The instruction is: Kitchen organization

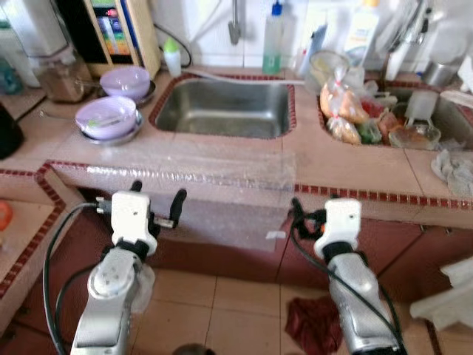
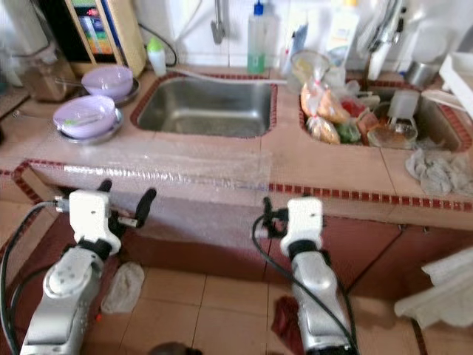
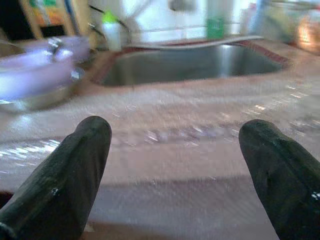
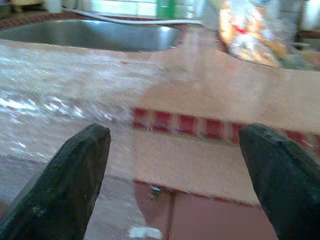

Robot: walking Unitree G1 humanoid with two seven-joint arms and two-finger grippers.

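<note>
Open jaws before plastic sheet (image 1: 222,177)

I count two steel sink basins, one empty (image 1: 225,107) and one crowded (image 1: 436,118). Two lilac bowls, the nearer (image 1: 107,117) and the farther (image 1: 126,81), each on a metal plate. One clear plastic sheet (image 1: 222,174) draped over the counter edge. One small green-capped bottle (image 1: 172,56). One tall green-liquid bottle (image 1: 273,33). Two rags on the floor, one dark red (image 1: 314,325), one pale (image 2: 124,287). Two grippers of mine, left (image 1: 157,201) and right (image 1: 314,211), both spread.
</note>
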